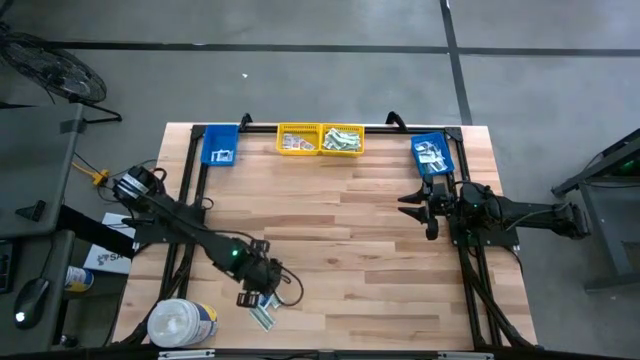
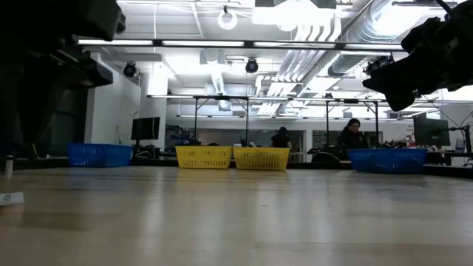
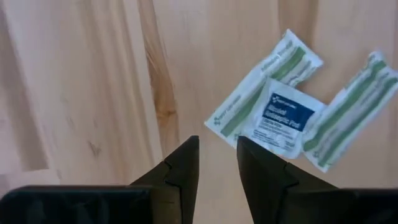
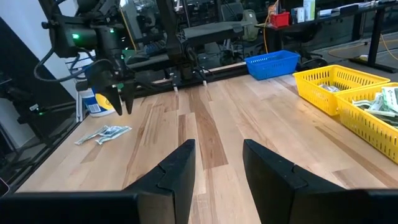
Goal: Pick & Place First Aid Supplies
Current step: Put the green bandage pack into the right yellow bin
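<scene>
Three first aid supplies lie in a small overlapping heap (image 1: 263, 317) on the wooden table near its front edge. They are a squarish white packet with a dark blue mark (image 3: 283, 118) and two long green-white strips (image 3: 264, 87) (image 3: 351, 112). My left gripper (image 3: 217, 155) hangs just above the table beside the heap, pointing steeply down. It is open, with only bare wood between its fingers. The right wrist view shows it (image 4: 121, 102) above the packets (image 4: 104, 134). My right gripper (image 4: 217, 152) waits open and level at the table's right side (image 1: 415, 210).
Two yellow bins (image 1: 299, 139) (image 1: 342, 139) holding packets stand at the far edge, between a blue bin (image 1: 221, 145) on the left and another (image 1: 433, 155) on the right. A big white round tub (image 1: 183, 323) lies at the front left corner. People sit in the room beyond.
</scene>
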